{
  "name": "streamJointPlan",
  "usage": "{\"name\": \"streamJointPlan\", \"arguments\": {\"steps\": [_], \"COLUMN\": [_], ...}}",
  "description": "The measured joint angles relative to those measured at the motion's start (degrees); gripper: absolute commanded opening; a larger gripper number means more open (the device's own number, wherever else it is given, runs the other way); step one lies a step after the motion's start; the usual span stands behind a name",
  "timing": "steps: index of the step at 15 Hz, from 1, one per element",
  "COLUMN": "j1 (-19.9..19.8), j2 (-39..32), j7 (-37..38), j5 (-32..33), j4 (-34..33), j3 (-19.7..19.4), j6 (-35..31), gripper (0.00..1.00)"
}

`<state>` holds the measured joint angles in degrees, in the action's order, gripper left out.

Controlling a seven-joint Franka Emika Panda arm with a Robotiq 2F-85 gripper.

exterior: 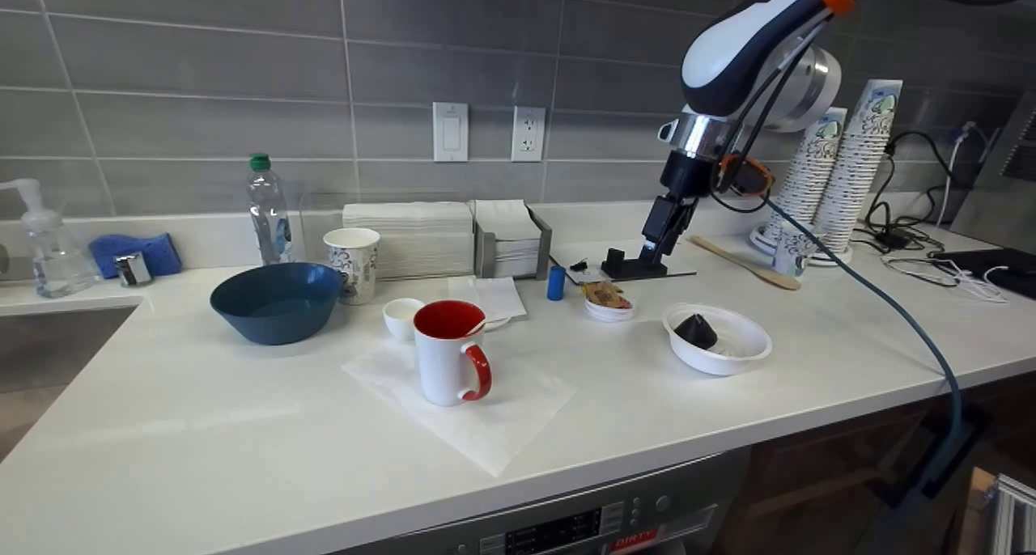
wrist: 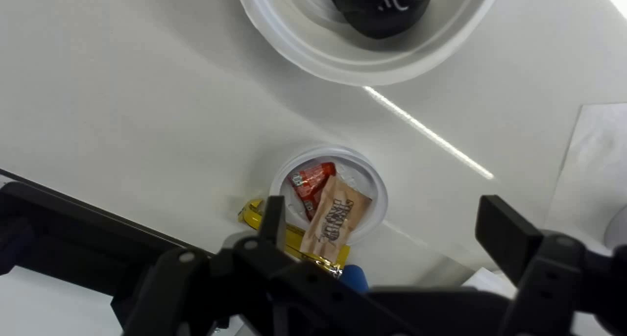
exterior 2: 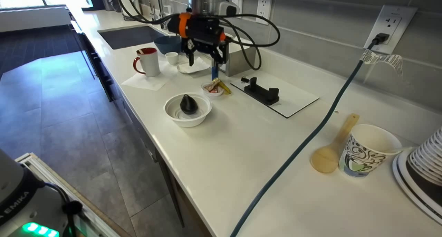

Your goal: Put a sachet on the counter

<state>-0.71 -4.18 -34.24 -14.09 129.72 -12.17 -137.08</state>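
A small white bowl (wrist: 378, 199) on the off-white counter (wrist: 171, 106) holds sachets. A brown paper sachet (wrist: 336, 217) with dark print lies across its rim, over a red sachet (wrist: 311, 183). A yellow sachet (wrist: 294, 237) lies along the bowl's edge, partly hidden by a finger. The bowl also shows in both exterior views (exterior: 609, 314) (exterior 2: 211, 93). My gripper (wrist: 387, 223) is open and empty, above the counter, its fingers pointing down. In the wrist view the left finger overlaps the bowl's edge; the sachets lie nearer that finger. The gripper also shows in an exterior view (exterior 2: 208, 59).
A larger white bowl (exterior 2: 172, 117) with a black object stands near the front edge. A black stand (exterior 2: 261, 92) on a white board and a blue cylinder (exterior: 556, 283) are close to the small bowl. A white-red mug (exterior: 441, 365) and napkin holder (exterior: 546, 243) stand beyond.
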Motion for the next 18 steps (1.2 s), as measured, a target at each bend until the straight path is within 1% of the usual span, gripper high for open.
{"name": "streamJointPlan", "arguments": {"steps": [2, 5, 8, 11, 18], "j1": [-0.27, -0.66, -2.57, -3.86, -7.40], "j2": [-1.32, -1.37, -2.20, -4.87, -10.72], "j7": [-0.05, 0.00, 0.16, 0.31, 0.14], "j5": [-0.06, -0.02, -0.27, -0.95, -4.01], "j4": [-1.01, -1.26, -1.40, -2.16, -5.86], "j3": [0.05, 0.58, 2.67, 4.56, 8.82], "j6": [-0.06, -0.06, -2.62, -4.74, -5.19], "gripper": [1.00, 1.00, 1.00, 1.00, 1.00]}}
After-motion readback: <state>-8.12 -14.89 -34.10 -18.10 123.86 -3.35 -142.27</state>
